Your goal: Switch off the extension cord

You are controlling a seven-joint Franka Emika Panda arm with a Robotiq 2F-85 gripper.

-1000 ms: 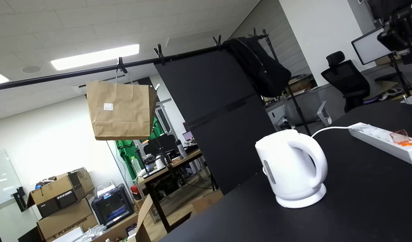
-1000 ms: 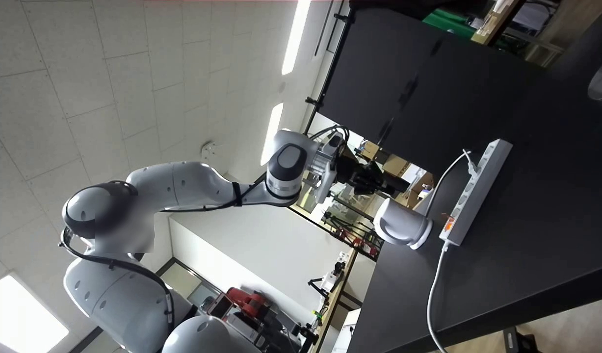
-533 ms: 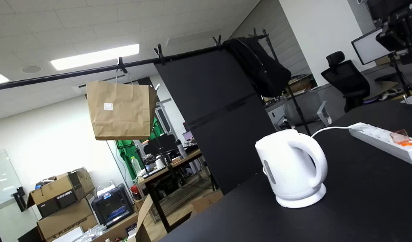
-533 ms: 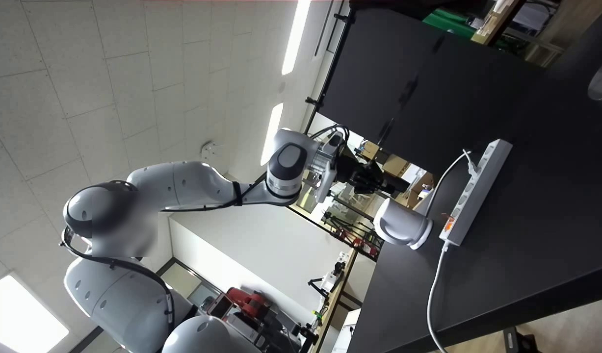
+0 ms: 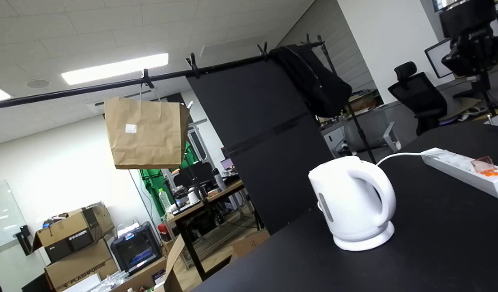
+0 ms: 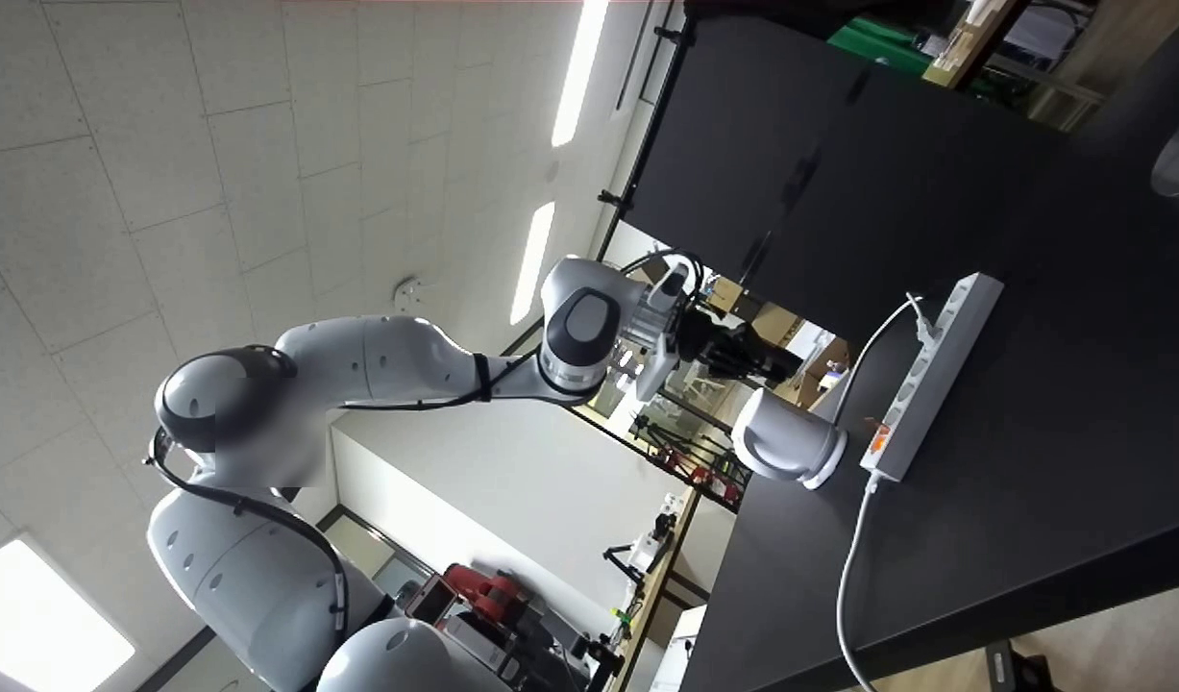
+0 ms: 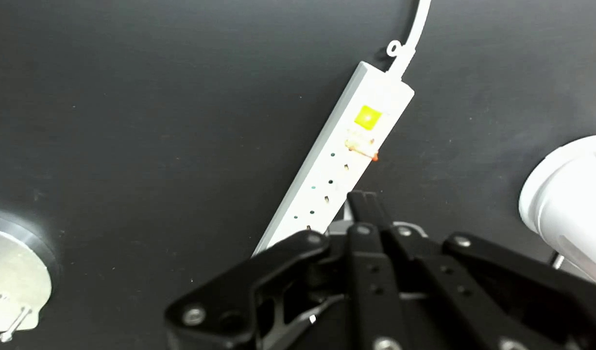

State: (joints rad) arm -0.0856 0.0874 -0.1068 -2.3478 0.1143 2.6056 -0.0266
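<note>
We see the extension cord (image 7: 337,167), a flat white strip, lying on the black worktop (image 5: 435,251) with its sockets facing up. At one end sits the switch (image 7: 367,117), orange in both exterior views and bright yellow in the wrist view; whether it is on, we cannot tell. Just beside it stands a clear reddish flap (image 5: 483,164). A white cable (image 7: 418,24) leaves the strip at the switch end and runs over the worktop's edge. Toward the opposite end a white plug (image 6: 924,329) sits in a socket, and its lead (image 5: 405,153) passes behind the white kettle (image 5: 344,207), which stands upright, apart from the strip.

Our arm (image 6: 358,360) reaches out above the worktop. Its jaws hang well above the strip, pressed together tip to tip, holding nothing; in the wrist view they hide the plugged end. In an exterior view we have a paper bag (image 5: 147,138) hanging from a black bar (image 5: 171,75).
</note>
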